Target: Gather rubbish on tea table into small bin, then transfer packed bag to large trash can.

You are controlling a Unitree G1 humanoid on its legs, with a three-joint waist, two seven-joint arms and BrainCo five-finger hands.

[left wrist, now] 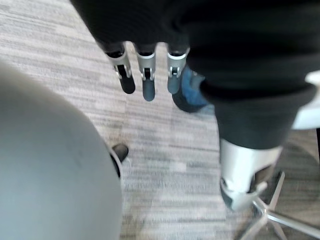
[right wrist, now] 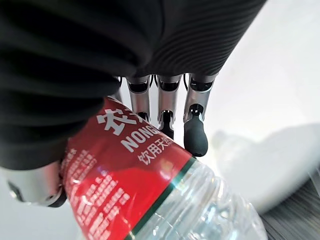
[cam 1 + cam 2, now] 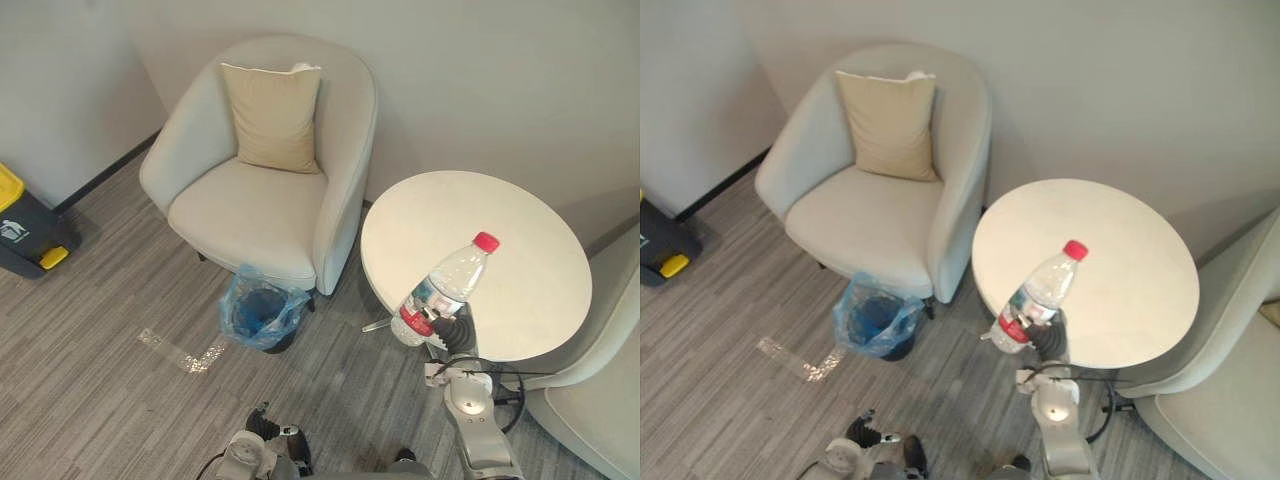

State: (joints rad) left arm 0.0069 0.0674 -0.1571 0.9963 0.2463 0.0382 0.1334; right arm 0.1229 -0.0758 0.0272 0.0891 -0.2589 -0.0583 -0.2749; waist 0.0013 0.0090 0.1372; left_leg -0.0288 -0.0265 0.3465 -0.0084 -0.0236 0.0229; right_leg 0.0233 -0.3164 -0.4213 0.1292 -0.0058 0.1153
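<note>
A clear plastic bottle [image 3: 445, 285] with a red cap and red label is held tilted above the near edge of the round white tea table [image 3: 520, 230]. My right hand [image 3: 458, 335] is shut on its lower part; the right wrist view shows its fingers [image 2: 195, 135] curled round the bottle's label [image 2: 125, 180]. A small bin [image 3: 260, 312] lined with a blue bag stands on the carpet in front of the armchair, left of the table. My left hand [image 3: 262, 425] hangs well above the floor, its fingers [image 1: 147, 80] straight and holding nothing.
A pale armchair [image 3: 260, 170] with a tan cushion [image 3: 272, 115] stands behind the small bin. A dark large trash can [image 3: 25, 232] with a yellow lid is at the far left by the wall. Part of a second chair [image 3: 600, 400] sits right of the table.
</note>
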